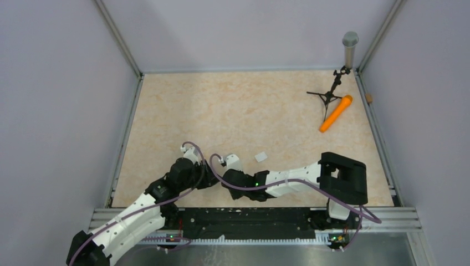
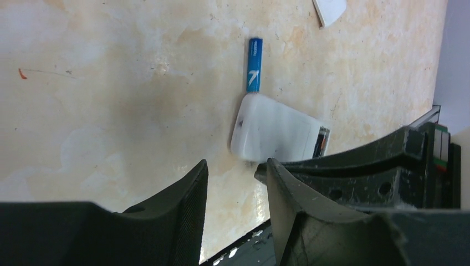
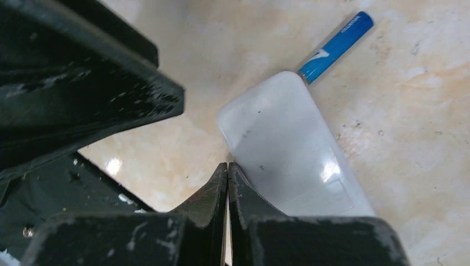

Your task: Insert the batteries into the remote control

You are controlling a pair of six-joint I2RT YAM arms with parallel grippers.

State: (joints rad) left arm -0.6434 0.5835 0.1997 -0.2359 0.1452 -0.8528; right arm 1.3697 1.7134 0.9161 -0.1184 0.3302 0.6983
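The remote control point(image 2: 274, 134) lies white back up on the table point(image 1: 249, 111), with its battery bay open at 1 end. The blue battery point(image 2: 254, 64) lies on the table with its tip against the remote's closed end, at an angle to it. The left gripper point(image 2: 235, 191) hangs just beside the remote's long edge, jaws partly apart with nothing between them. The right gripper point(image 3: 228, 180) has its 2 jaws pressed together, tips at the remote's edge, and its body crowds the bay end. A small white cover point(image 1: 260, 157) lies near the remote. An orange microphone point(image 1: 336, 113) and a tripod stand point(image 1: 330, 94) are well apart from the remote.
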